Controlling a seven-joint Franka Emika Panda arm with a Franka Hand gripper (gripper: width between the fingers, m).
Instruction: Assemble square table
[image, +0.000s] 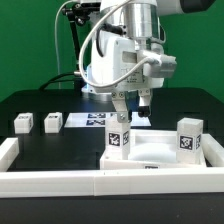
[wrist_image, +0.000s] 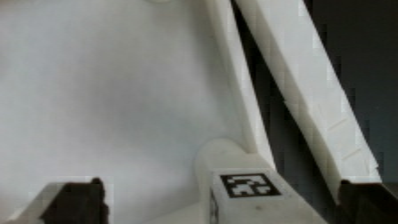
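The square table's white slab (image: 155, 152) lies rimmed side up, close to the front rail. Two white tagged legs stand on its corners: one (image: 119, 138) at the exterior view's left corner, another (image: 189, 137) at the right corner. Two more legs (image: 22, 122) (image: 52, 122) sit loose on the black table at the exterior view's left. My gripper (image: 124, 118) hangs open just above the left-corner leg. In the wrist view this leg (wrist_image: 246, 185) shows its tag between the dark fingertips (wrist_image: 71, 205) without touching them, the gripper (wrist_image: 217, 208) spread wide over the slab (wrist_image: 107, 100).
A long white rail (image: 90, 182) runs along the front and turns back at both ends; in the wrist view it (wrist_image: 311, 90) lies beside the slab's edge. The marker board (image: 92, 120) lies flat behind the slab. A green wall stands at the back.
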